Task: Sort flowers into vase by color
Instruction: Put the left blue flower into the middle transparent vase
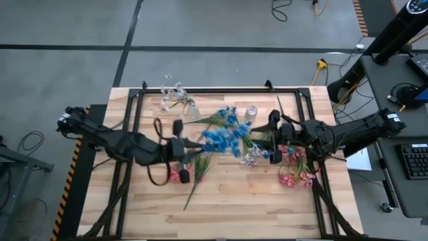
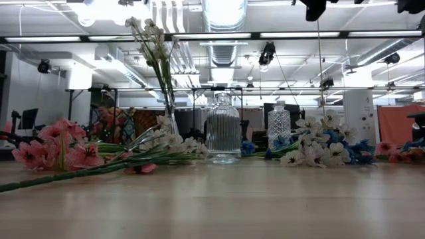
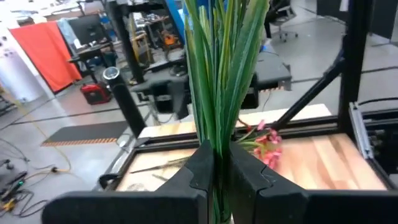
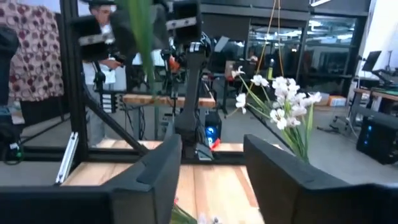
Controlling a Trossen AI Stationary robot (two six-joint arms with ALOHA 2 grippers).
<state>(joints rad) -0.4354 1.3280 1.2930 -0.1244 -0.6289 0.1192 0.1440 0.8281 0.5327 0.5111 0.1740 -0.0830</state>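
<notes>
the left tool is squeezed shut on a bunch of long thin green stems, and from above those stems lead out past its tip to a big cluster of small blue fake blossoms hanging over the middle of the light wooden surface. the right tool is up in the air just past the blue blossoms from the left tool, and its two dark fingers stand apart with nothing between them. beyond the right tool's open fingers is a spray of small white blossoms on thin green stems, standing up tall. pink flowers with green stems lie on the surface just under the right tool, and a few more pink blossoms lie close beside the left tool. three clear glass vases stand near the back of the surface: a ribbed bottle-shaped one with nothing in it, a cut-glass one behind it, and a thin one that holds white flowers. i think the step now is carrying the blue bunch to a vase. next, the left tool needs to tip the stems so the ends point down, line them up over a vase mouth, lower them in and only then let go. the vase mouths look narrow, so the aim has to be careful.
</notes>
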